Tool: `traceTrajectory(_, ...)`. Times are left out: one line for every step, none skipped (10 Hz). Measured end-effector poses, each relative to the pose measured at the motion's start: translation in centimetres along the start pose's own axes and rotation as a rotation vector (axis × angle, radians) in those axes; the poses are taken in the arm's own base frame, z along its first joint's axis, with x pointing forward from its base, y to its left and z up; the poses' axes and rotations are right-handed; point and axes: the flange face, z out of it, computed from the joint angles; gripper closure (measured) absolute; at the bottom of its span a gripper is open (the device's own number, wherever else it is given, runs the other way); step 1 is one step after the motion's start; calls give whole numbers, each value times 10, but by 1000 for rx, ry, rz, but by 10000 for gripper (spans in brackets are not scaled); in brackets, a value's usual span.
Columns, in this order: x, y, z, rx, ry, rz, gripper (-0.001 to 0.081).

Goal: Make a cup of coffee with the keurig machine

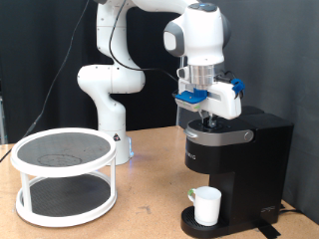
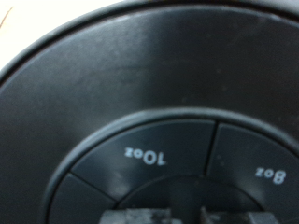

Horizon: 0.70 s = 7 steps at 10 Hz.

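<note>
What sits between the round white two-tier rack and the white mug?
Only bare wooden table lies between the white two-tier rack and the white mug, in the exterior view.

The brown table [image 1: 150,214] holds a white two-shelf rack [image 1: 66,175] on the exterior view's left. The black keurig [image 1: 237,169] stands on the right. The robot's white base [image 1: 113,139] sits behind.
</note>
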Motion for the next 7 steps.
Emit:
traceTrajectory(0,-2,0,-15,2,5,806)
traceTrajectory(-1,-4,0,-27,6,7,806)
traceTrajectory(-1,-5,0,-41,12,7,806)
traceTrajectory(-2,-5,1,-70,27,-4,806)
traceTrajectory(-3,-5,0,-115,49,-25,806)
traceTrajectory(-3,-5,1,-154,69,-44,806)
traceTrajectory(-4,-4,1,-171,77,-56,806)
